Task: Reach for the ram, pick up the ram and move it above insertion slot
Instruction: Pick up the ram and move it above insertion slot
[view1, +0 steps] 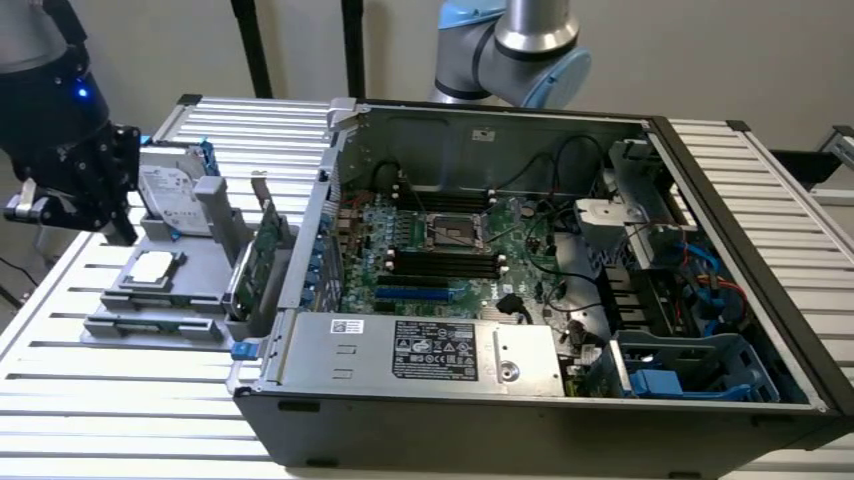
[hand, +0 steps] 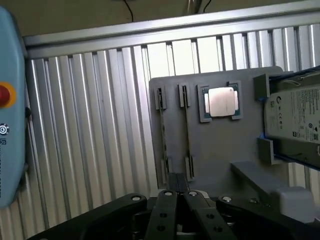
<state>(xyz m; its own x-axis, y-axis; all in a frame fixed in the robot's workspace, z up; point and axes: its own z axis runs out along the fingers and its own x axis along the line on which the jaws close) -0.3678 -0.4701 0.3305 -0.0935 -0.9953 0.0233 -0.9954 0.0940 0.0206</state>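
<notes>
Black two-finger gripper (hand: 180, 195): fingertips together, holding nothing. Ram (hand: 186, 132), thin dark strip seen edge-on: clipped upright in flat grey plastic tray (hand: 220, 145), five o'clock from gripper in exterior view. Probably light, stiff, fragile; pinch flat faces mid-length.

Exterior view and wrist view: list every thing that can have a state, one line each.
computer case: open, inside exposed
gripper: jaws shut, empty, over the tray
ram: on edge in a tray slot, not gripped
processor: seated in its tray pocket
hard drive: resting in its tray holder
green card: standing upright at the tray's edge
</notes>
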